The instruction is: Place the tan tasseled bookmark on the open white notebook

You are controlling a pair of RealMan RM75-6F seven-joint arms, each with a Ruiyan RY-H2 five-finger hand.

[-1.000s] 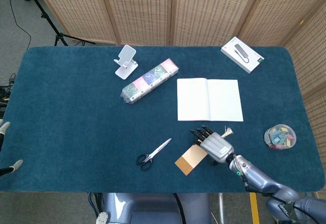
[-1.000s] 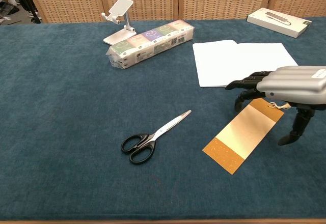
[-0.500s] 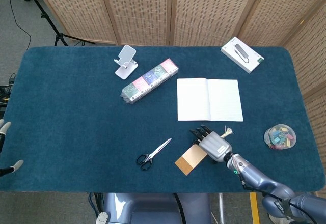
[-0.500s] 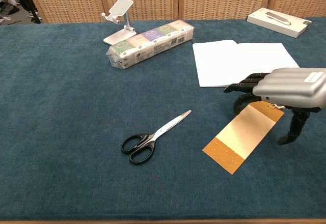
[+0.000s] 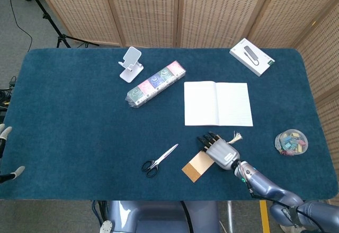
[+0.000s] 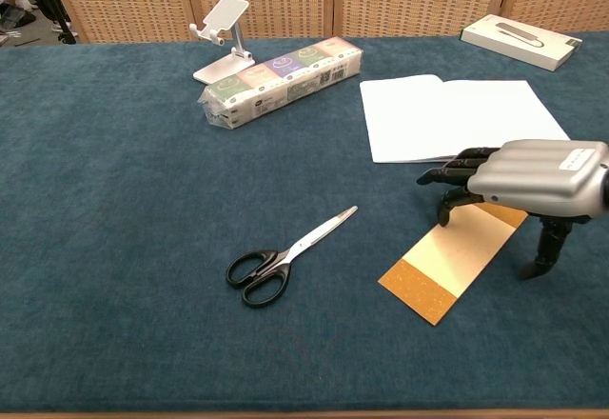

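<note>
The right robot hand (image 6: pixel 533 183) arches, fingers spread, over the bookmark (image 6: pixel 452 259); it should pinch the far end cleanly before lifting toward the notebook (image 6: pixel 457 114).

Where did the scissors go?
The scissors lie flat on the blue table, near its front edge in the head view, just left of the tan bookmark and the right hand.

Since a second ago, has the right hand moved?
Yes. In the chest view the right hand has come lower over the bookmark and nearer the scissors.
</note>
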